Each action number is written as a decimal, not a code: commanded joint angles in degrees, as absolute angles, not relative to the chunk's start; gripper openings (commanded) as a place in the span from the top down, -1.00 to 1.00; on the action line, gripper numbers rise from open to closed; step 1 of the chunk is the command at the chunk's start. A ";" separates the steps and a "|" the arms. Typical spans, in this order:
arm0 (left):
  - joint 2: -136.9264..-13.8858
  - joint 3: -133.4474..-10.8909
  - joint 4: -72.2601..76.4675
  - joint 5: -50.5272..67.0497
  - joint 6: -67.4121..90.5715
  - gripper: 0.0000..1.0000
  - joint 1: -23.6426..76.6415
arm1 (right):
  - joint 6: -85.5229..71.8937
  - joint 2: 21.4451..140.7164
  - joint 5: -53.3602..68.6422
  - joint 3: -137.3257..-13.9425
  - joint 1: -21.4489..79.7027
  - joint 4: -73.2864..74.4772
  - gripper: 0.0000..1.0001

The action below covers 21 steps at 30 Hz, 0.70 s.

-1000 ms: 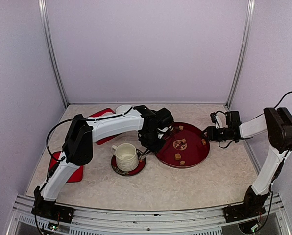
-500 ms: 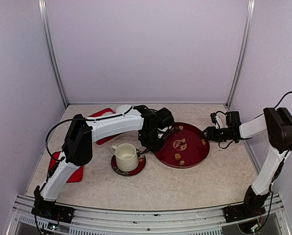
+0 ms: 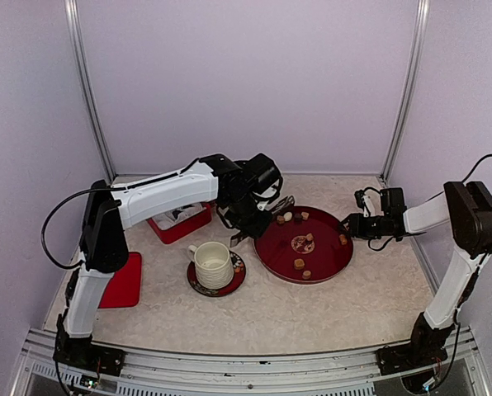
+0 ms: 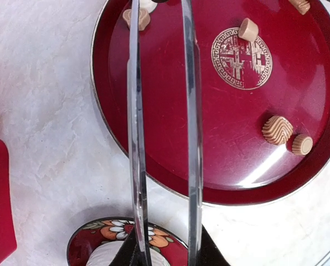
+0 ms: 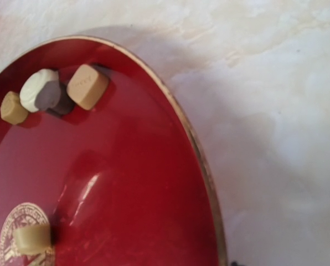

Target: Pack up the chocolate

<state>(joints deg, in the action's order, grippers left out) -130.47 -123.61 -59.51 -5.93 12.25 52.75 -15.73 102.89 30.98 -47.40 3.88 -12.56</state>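
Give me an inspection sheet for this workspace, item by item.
Surface: pale marbled table.
Job's things: chocolate pieces scattered on the red round tray.
Clutter: cup on saucer; red box; red flat lid.
Grippers: left gripper shut on metal tongs reaching over the tray; right gripper at the tray's right rim, jaws unclear.
Cables: black cable loops off each arm, away from the tray.
Surroundings: lilac walls, metal posts.

White arms (image 3: 159,194), black joints (image 3: 104,235), cables (image 3: 44,236)
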 commanded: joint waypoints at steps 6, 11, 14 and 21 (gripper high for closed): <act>-113.83 -106.91 -52.88 -4.27 16.31 0.55 47.30 | -15.12 101.64 32.40 -47.12 4.48 -12.92 0.03; -104.56 -94.81 -50.20 -2.23 18.70 0.56 41.53 | -15.11 102.00 32.90 -47.13 4.48 -13.18 0.04; -99.30 -87.54 -48.96 -0.01 20.06 0.55 36.62 | -15.23 102.04 33.49 -47.26 4.48 -13.48 0.06; -89.64 -75.74 -49.10 2.43 22.69 0.53 28.01 | -15.41 103.28 35.80 -48.00 4.48 -14.11 0.10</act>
<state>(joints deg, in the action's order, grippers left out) -94.63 -79.72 -50.59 -0.12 20.38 30.83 -15.70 102.87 32.34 -47.40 3.88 -12.53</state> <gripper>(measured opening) 0.233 0.453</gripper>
